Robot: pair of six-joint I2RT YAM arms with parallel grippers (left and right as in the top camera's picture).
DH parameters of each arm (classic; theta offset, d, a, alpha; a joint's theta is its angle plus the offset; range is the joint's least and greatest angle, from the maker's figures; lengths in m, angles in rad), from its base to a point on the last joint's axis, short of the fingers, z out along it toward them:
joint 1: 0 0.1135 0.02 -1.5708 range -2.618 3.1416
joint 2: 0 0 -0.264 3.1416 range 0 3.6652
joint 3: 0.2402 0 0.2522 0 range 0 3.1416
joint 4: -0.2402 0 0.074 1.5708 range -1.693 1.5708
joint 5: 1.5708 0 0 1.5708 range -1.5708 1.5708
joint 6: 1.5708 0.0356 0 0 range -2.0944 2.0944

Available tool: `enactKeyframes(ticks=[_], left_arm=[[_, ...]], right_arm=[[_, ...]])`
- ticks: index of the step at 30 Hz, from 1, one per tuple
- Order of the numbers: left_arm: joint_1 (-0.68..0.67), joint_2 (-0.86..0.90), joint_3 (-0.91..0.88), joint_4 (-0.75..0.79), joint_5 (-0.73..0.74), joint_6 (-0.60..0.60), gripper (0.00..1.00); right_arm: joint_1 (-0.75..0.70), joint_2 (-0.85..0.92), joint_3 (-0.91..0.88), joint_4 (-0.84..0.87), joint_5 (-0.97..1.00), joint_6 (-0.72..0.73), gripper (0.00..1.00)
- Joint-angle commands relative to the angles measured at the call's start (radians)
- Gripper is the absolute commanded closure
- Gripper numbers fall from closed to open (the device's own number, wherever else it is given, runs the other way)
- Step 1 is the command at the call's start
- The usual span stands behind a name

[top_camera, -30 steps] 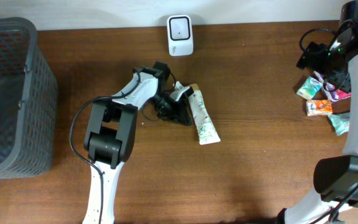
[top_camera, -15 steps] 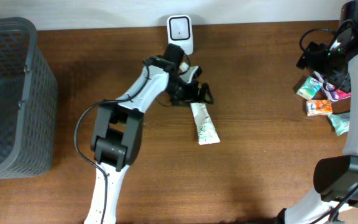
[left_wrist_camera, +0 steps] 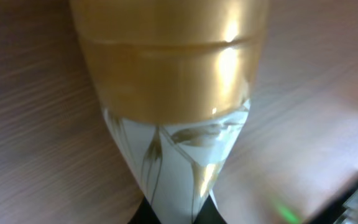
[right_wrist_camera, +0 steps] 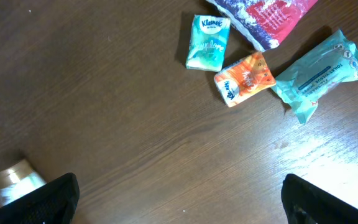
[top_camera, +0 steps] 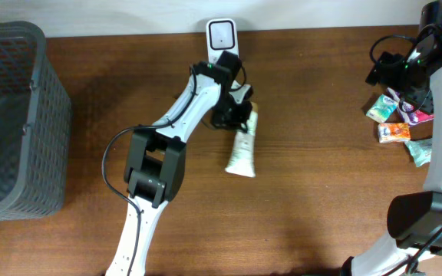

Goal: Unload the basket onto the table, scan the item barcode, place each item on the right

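The item is a white tube [top_camera: 242,148] with a leaf print and a gold cap [left_wrist_camera: 166,56]. It lies below the white barcode scanner [top_camera: 222,34] at the table's back edge. My left gripper [top_camera: 236,116] is shut on the tube's cap end. In the left wrist view the black fingertips [left_wrist_camera: 143,215] pinch the printed tube body [left_wrist_camera: 179,162] just behind the cap. I cannot tell whether the tube is lifted off the wood. My right gripper [right_wrist_camera: 179,205] hangs wide open at the far right [top_camera: 396,70], over bare wood with nothing between its fingers.
A dark mesh basket [top_camera: 6,115] stands at the left edge. Small packs lie at the right: a teal Kleenex pack [right_wrist_camera: 207,42], an orange pack [right_wrist_camera: 244,79], a teal wipes pack [right_wrist_camera: 319,71] and a red-purple bag [right_wrist_camera: 266,15].
My left gripper moved up towards the scanner, opened, then shut on the tube's cap end. The tube's tail has swung to the left. The right arm has not moved.
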State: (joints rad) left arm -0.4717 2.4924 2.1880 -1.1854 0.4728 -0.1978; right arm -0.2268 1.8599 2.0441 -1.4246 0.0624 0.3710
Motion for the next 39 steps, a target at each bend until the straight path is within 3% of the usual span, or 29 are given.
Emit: enactKeyframes(ticks=[1, 5, 7, 11, 16, 17, 18, 19, 21, 22, 27, 31, 33, 35, 38, 39], left_arm=[[0.024, 0.008, 0.208, -0.161, -0.437, 0.032, 1.00], [0.012, 0.008, 0.277, -0.281, -0.984, -0.026, 1.00], [0.012, 0.009, 0.274, -0.313, -1.075, -0.101, 1.00], [0.003, 0.012, 0.213, -0.311, -1.053, -0.220, 1.00], [-0.045, 0.012, 0.106, -0.266, -1.019, -0.262, 0.98], [-0.065, 0.012, 0.079, -0.254, -1.007, -0.269, 0.93], [-0.085, 0.012, 0.063, -0.246, -0.967, -0.274, 0.81], [-0.098, 0.012, 0.060, -0.244, -0.924, -0.273, 0.79], [-0.128, 0.012, 0.061, -0.234, -0.814, -0.273, 0.58], [-0.138, 0.012, 0.061, -0.228, -0.770, -0.273, 0.52], [-0.148, 0.011, 0.166, -0.268, -0.535, -0.167, 0.49], [-0.074, 0.011, 0.372, -0.398, -0.560, -0.137, 0.47], [-0.007, 0.011, 0.406, -0.439, -0.597, -0.132, 0.29], [0.070, 0.012, 0.385, -0.469, -0.569, -0.109, 0.23], [0.129, 0.013, 0.300, -0.430, -0.362, -0.015, 0.07], [0.131, 0.013, 0.245, -0.377, -0.293, -0.009, 0.06]], right_arm=[[-0.003, 0.002, 0.003, 0.000, -0.002, 0.012, 0.01], [-0.003, 0.002, 0.003, 0.000, -0.002, 0.012, 0.01], [-0.003, 0.002, 0.003, 0.000, -0.002, 0.012, 0.01], [-0.003, 0.002, 0.003, 0.000, -0.002, 0.012, 0.01], [-0.003, 0.002, 0.003, 0.000, -0.002, 0.012, 0.01], [-0.003, 0.002, 0.003, 0.000, -0.002, 0.012, 0.01], [-0.003, 0.002, 0.003, 0.000, -0.002, 0.012, 0.01], [-0.003, 0.002, 0.003, 0.000, -0.002, 0.012, 0.01], [-0.003, 0.002, 0.003, 0.000, -0.002, 0.012, 0.01], [-0.003, 0.002, 0.003, 0.000, -0.002, 0.012, 0.01], [-0.003, 0.002, 0.003, 0.000, -0.002, 0.012, 0.01], [-0.003, 0.002, 0.003, 0.000, -0.002, 0.012, 0.01], [-0.003, 0.002, 0.003, 0.000, -0.002, 0.012, 0.01], [-0.003, 0.002, 0.003, 0.000, -0.002, 0.012, 0.01], [-0.003, 0.002, 0.003, 0.000, -0.002, 0.012, 0.01], [-0.003, 0.002, 0.003, 0.000, -0.002, 0.012, 0.01]])
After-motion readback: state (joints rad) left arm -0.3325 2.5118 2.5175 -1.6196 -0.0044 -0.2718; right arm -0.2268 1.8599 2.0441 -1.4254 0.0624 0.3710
